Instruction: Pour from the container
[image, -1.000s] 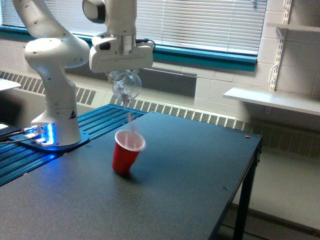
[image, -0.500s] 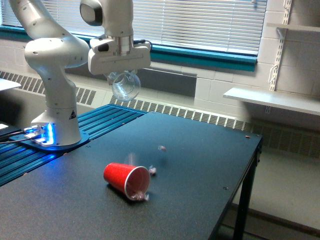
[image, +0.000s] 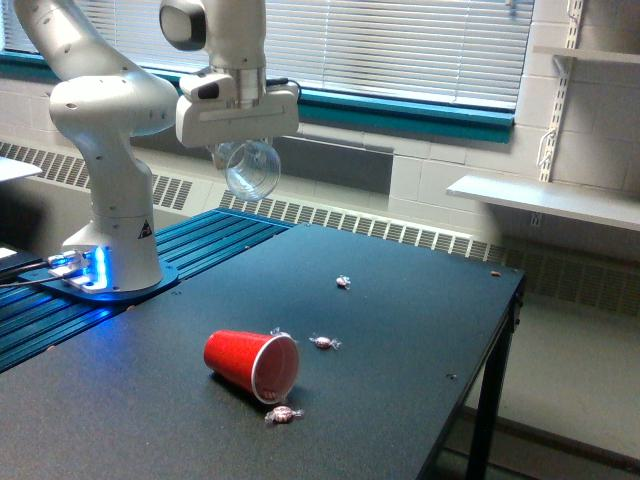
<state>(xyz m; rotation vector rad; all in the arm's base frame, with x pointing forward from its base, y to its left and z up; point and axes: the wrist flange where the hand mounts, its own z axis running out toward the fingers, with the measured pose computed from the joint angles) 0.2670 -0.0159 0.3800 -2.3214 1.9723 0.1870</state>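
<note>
My gripper (image: 243, 150) hangs high over the table's back left, shut on the container (image: 251, 170), a clear plastic cup tipped with its rim facing down and toward the camera. It looks empty. Below and in front of it a red cup (image: 250, 364) lies on its side on the dark table (image: 400, 340), its white mouth toward the exterior view's right. Four wrapped candies lie loose: one (image: 283, 414) by the cup's mouth, one partly hidden behind the cup, one (image: 322, 342) just right of the cup, one (image: 343, 282) farther back.
The arm's white base (image: 110, 240) stands on a blue ribbed platform (image: 200, 245) at the exterior view's left. The table's right edge (image: 495, 350) drops off to the floor. A wall shelf (image: 545, 200) sits at the right.
A second ago the red cup stood upright under the pouring container; it has fallen onto its side and candies have scattered over the table. The gripper shifted slightly left.
</note>
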